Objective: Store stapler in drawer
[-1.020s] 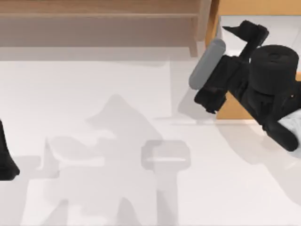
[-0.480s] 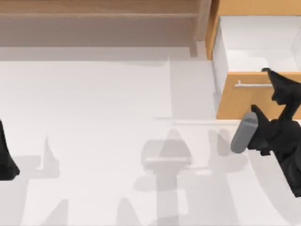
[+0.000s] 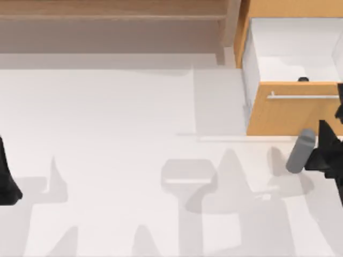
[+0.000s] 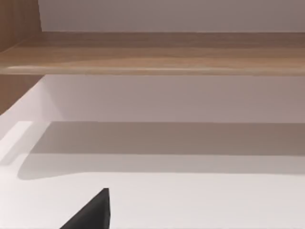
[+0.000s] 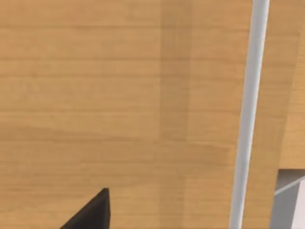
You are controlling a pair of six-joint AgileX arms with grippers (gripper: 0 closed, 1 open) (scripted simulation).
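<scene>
Left gripper (image 3: 5,182) parked at counter's (image 3: 118,134) left edge; grip state cannot be told. Right gripper (image 3: 339,110) at right edge, just before drawer (image 3: 278,118), facing its tan front close beside handle (image 3: 303,97); grip state likewise cannot be told, nothing seen held. Drawer pulled open, white inside exposed. Small dark shape (image 3: 303,79) inside, just behind front, mostly hidden; judged to be stapler. Step in hand judged: closing. Next move: square push on front, clear of handle. Brown shelf (image 3: 112,21) beyond, left.
</scene>
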